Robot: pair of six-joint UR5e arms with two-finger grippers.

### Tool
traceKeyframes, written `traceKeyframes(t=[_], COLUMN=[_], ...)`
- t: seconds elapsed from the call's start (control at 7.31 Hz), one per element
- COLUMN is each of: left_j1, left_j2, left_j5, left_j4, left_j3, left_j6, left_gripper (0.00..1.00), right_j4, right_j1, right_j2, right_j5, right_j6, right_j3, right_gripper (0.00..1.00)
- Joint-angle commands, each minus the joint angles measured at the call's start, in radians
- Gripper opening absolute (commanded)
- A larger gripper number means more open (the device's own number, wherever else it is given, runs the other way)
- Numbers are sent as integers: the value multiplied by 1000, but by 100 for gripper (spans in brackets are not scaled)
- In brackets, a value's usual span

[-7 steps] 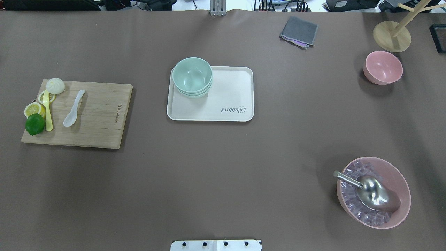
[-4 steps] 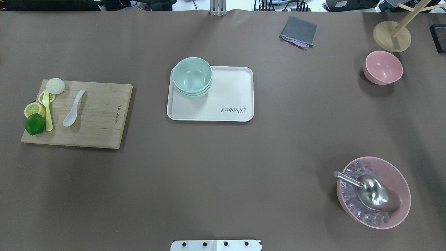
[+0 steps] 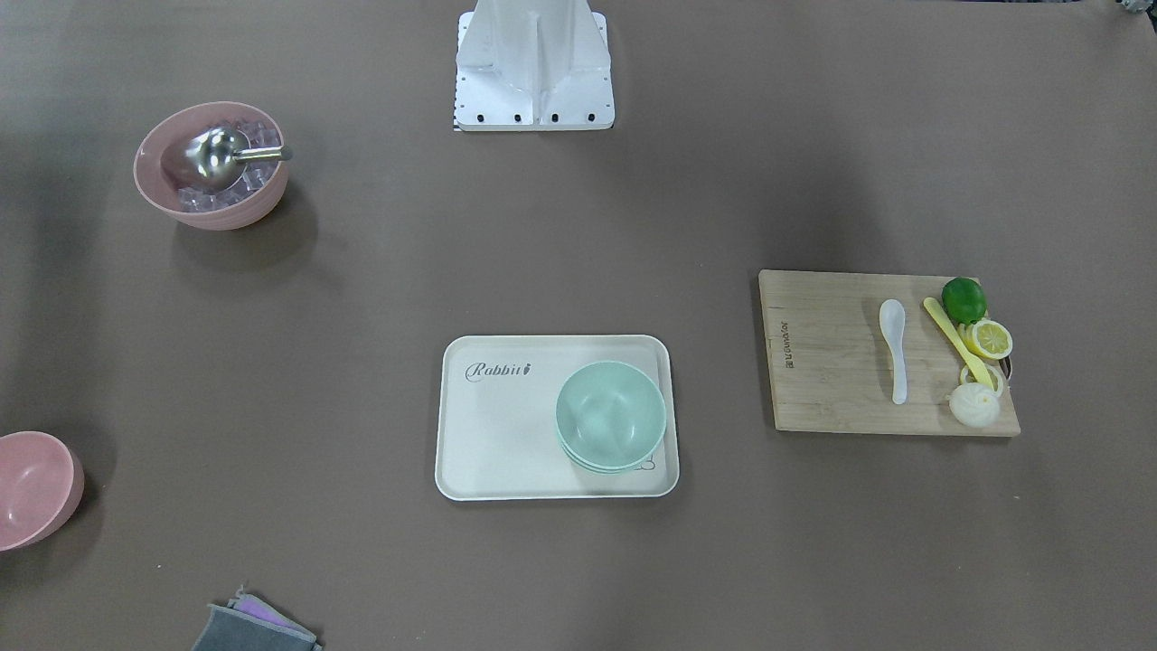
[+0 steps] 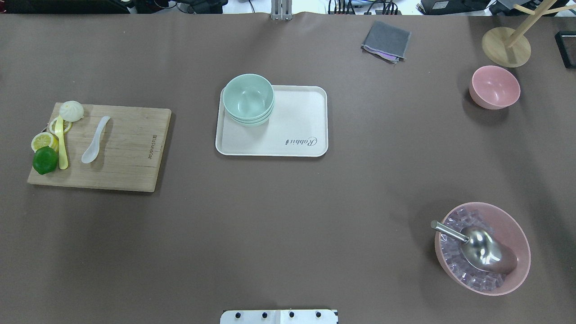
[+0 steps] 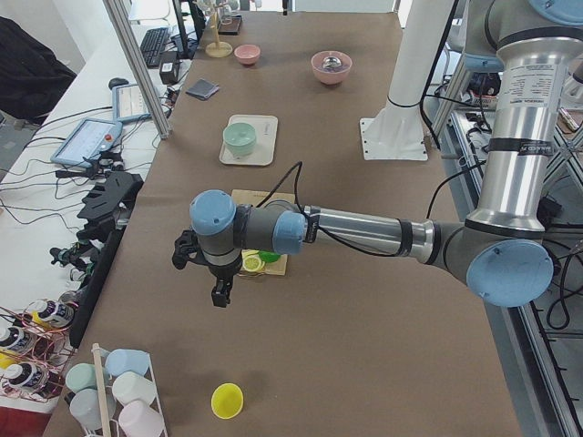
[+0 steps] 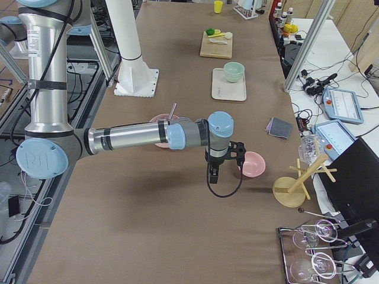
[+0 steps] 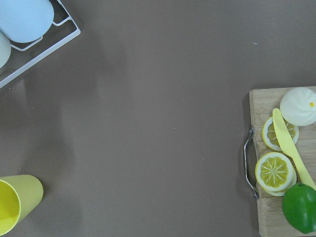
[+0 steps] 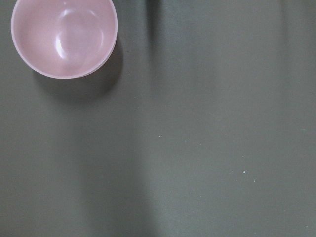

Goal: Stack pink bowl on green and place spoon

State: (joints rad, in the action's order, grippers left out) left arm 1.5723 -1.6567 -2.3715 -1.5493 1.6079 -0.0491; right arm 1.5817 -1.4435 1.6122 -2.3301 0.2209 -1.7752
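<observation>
The small pink bowl (image 4: 495,87) stands empty at the far right of the table, also in the right wrist view (image 8: 64,37). A stack of green bowls (image 4: 248,98) sits on the far left corner of a cream tray (image 4: 297,135). A white spoon (image 4: 95,139) lies on a wooden cutting board (image 4: 130,153) at the left. My left gripper (image 5: 221,291) hangs above bare table beyond the board's end. My right gripper (image 6: 213,176) hangs near the pink bowl (image 6: 253,164). Both show only in side views, so I cannot tell if they are open or shut.
A large pink bowl (image 4: 482,248) with ice cubes and a metal scoop stands near right. A grey cloth (image 4: 386,40) and wooden stand (image 4: 506,45) are at the far edge. A lime (image 4: 45,159), lemon slices, yellow knife and bun share the board. A yellow cup (image 5: 227,400) stands at the left end.
</observation>
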Motion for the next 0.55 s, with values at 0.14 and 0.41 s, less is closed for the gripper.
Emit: traceKeyframes(t=[0.14, 0.41], left_j1=[-2, -2], left_j2=[0, -8], left_j5=[0, -6], left_j4=[0, -2], left_j3=[0, 21], left_j6=[0, 0], left_gripper=[98, 98], right_j4=[0, 0], right_j1=[0, 2], right_j2=[0, -17], right_j5=[0, 0], right_j6=[2, 0], right_j3=[-4, -9], right_gripper=[100, 100])
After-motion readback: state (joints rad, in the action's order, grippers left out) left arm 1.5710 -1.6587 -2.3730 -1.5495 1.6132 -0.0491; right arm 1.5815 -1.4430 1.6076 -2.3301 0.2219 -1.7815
